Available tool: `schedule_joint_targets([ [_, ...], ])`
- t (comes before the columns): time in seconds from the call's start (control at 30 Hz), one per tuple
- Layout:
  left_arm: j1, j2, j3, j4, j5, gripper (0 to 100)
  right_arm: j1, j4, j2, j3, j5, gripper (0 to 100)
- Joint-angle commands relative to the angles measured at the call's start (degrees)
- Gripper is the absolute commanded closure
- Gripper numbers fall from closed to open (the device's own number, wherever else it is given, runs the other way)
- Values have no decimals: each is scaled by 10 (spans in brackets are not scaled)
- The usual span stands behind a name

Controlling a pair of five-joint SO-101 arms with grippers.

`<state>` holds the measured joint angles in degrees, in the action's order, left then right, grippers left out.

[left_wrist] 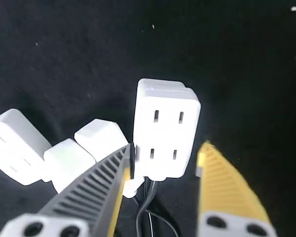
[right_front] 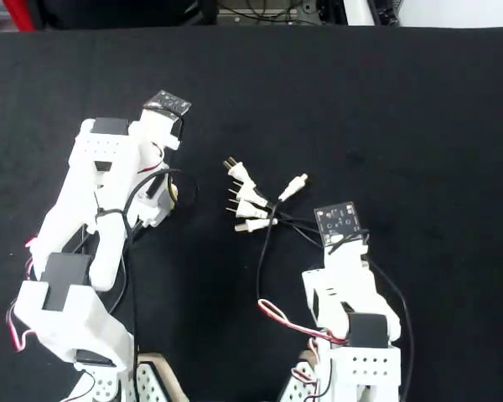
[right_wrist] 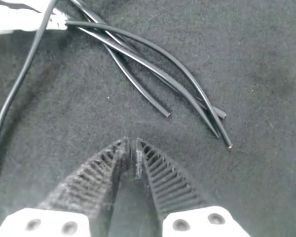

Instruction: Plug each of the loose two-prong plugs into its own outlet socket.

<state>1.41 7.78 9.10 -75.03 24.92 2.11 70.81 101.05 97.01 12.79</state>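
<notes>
Plugs (right_front: 250, 201) are all loose. We count about five, bunched mid-table (right_front: 419, 109) between the two arms, prongs bare. None is seated, so we judge the task not started, with every plug left to do. Outlet (left_wrist: 165, 131) sits under the left arm, face up, both pairs of slots empty. More white blocks (left_wrist: 12, 145) lie just beside it, and nothing is plugged into any face we can see. Left gripper (left_wrist: 166, 150) is part open, astride the outlet's cord end. Its grey finger (left_wrist: 103, 177) touches one edge and its yellow finger (left_wrist: 222, 187) is just beside the other. We can't tell if it is squeezing. Right gripper (right_wrist: 131, 148) is closed nearly tip to tip and holds nothing. It hovers over the cloth near the cut ends of the black cords (right_wrist: 138, 64), apart from the plug heads.
</notes>
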Motion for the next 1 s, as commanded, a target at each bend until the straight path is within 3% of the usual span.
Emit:
schedule_joint_targets([
  [0.0,-15,-4,0,3,4,812,-1,2,5,-1,-3,980],
  [0.77,-28,-5,77,58,41,813,-1,2,5,-1,-3,980],
  [0.97,-50,-25,118,68,45,937,-1,2,5,-1,-3,980],
])
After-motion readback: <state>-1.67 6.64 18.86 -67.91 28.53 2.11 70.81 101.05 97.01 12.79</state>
